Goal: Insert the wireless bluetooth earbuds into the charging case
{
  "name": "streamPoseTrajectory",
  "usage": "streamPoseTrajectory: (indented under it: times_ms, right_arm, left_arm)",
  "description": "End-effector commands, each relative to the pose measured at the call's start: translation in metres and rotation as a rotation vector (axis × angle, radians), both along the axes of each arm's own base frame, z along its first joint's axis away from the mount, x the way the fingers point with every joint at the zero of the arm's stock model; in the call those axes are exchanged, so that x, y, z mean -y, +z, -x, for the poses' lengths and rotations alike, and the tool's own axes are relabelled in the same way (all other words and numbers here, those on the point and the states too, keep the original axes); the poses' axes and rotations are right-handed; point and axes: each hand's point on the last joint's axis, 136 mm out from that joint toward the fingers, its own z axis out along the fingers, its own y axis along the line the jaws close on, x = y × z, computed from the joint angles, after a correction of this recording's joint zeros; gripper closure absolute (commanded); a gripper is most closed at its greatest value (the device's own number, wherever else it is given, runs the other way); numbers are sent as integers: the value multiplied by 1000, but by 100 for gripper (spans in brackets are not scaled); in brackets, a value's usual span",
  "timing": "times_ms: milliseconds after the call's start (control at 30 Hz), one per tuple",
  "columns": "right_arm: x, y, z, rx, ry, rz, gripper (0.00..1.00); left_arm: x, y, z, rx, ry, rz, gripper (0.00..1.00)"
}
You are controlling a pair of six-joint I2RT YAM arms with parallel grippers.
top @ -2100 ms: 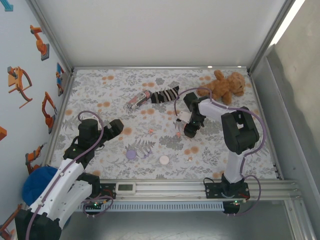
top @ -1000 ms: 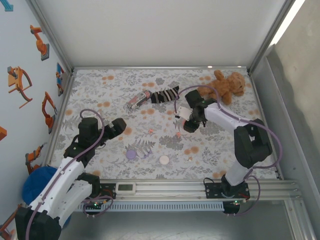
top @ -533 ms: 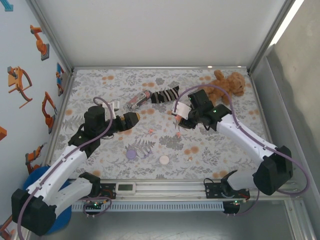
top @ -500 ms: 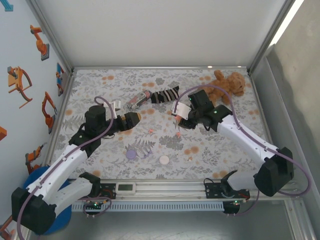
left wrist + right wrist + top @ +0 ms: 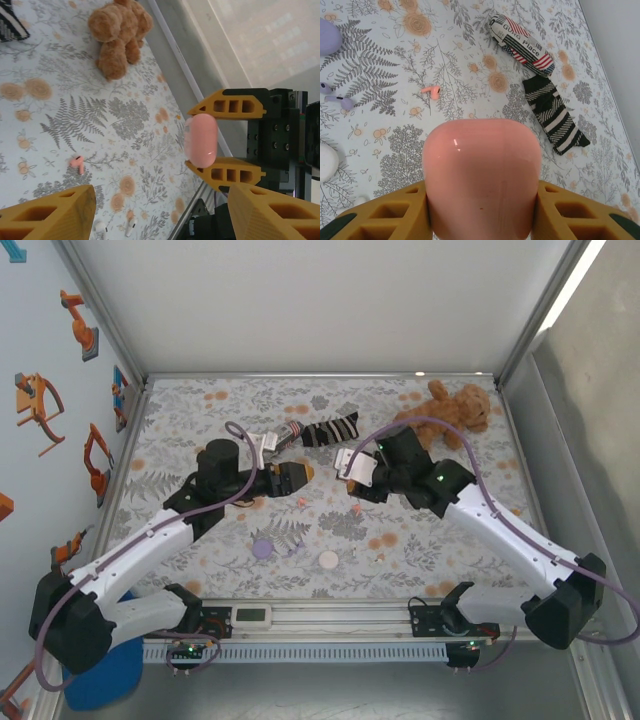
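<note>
While the right fingers point(image 5: 380, 215) clamp the pink charging case point(image 5: 482, 175), the left fingers point(image 5: 50, 215) are held part open and empty high above the desk point(image 5: 125, 115), pointing toward it.

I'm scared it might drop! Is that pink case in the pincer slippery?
Probably slippery: the pink case looks smooth and shiny, with a glint on it. Its rounded sides suggest it could roll or wobble if put down. It seems stiff, showing no dent where the right pincer squeezes it.
</note>
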Motion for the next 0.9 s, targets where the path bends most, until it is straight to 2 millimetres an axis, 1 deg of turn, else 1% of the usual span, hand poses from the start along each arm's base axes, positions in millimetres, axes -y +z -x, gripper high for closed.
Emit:
streamPoseTrajectory:
  times_ms: [0,233,600,700,867]
  right_arm:
    - [-2,19,0,57,11,-8,69]
    - [-3,21,1,67,13,-7,69]
    - [-5,23,1,79,12,-10,69]
    - [-4,24,1,82,11,-9,69]
    - [-5,24,0,87,7,-8,69]
  left_arm:
    - [19,21,4,50,-64,42,30]
    - [44,18,9,45,-130,38,31]
    - [68,14,14,27,-193,52,37]
    - [73,15,15,24,-212,60,41]
    - [78,13,16,16,-231,59,50]
